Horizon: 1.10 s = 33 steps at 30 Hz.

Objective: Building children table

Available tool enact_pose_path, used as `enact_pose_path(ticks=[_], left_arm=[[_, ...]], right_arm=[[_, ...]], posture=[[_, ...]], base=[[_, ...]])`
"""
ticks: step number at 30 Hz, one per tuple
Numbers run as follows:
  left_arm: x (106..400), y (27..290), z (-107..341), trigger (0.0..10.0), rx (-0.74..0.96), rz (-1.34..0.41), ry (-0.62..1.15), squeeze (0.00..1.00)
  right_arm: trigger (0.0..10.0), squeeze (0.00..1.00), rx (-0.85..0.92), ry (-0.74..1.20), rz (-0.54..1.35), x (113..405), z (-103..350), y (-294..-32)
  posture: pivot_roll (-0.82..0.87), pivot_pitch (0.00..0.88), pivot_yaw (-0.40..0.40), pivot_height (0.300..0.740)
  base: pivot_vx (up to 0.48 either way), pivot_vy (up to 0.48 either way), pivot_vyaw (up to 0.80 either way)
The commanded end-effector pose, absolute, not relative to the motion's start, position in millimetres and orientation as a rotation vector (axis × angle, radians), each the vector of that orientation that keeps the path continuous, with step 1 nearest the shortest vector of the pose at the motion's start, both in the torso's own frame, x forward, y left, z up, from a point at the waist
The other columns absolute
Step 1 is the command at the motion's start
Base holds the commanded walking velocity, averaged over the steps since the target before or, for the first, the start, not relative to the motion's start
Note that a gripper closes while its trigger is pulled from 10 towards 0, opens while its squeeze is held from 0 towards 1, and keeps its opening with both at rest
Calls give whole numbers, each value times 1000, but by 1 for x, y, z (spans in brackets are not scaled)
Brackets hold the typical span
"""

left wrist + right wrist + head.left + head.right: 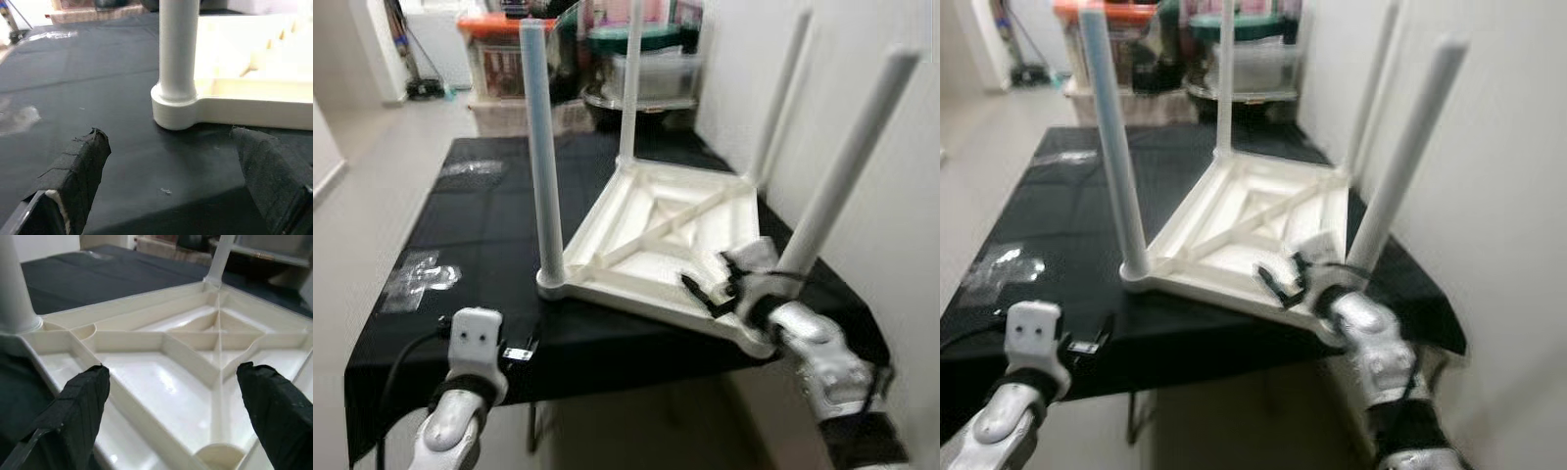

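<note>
Lying upside down on the black tabletop, the children table has four legs up. Right tool, wide open and empty, hovers at its 5 o'clock corner; left tool, open too, faces the 8 o'clock leg. Grip the rim evenly before flipping.

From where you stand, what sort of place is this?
Probably a storage corner of a home: stacked plastic storage bins stand behind a black-covered table, where an upturned white children's table lies beside a plain wall.
</note>
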State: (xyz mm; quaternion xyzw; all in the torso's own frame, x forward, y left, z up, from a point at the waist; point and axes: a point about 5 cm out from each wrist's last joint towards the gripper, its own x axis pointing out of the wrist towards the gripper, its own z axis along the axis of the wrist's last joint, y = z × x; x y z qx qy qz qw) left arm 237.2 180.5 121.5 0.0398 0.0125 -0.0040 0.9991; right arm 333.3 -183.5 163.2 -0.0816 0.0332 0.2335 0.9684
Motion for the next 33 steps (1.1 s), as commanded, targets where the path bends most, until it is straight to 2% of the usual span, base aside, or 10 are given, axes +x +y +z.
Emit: enact_pose_path(ticks=[1, 6, 17, 20, 28, 33], left_arm=[[237, 182, 119, 10000, 79, 3, 40, 0], [238, 180, 119, 10000, 77, 0, 36, 0], [239, 180, 121, 10000, 78, 4, 27, 0], [239, 179, 122, 10000, 29, 18, 17, 0], [239, 178, 122, 10000, 56, -4, 20, 0], [240, 177, 123, 10000, 55, -5, 16, 0]], right_arm=[[10000, 0, -139, 38, 478, 340, 171, -194], [10000, 0, -66, -7, 513, 357, 187, -202], [10000, 0, -21, -18, 536, 372, 191, -206], [10000, 0, -4, -40, 550, 373, 193, -203], [10000, 0, 60, -140, 755, 364, 198, -164], [10000, 0, 99, -158, 777, 361, 198, -156]], posture=[[13, 0, -80, 740], [27, 0, -82, 740], [39, 0, -85, 740], [39, 0, -85, 740], [40, 0, -81, 740], [39, 0, -82, 740]], base=[[0, -480, 0], [0, -480, 0], [0, -476, 0], [0, 0, 0], [0, 0, 0], [0, 0, 0]])
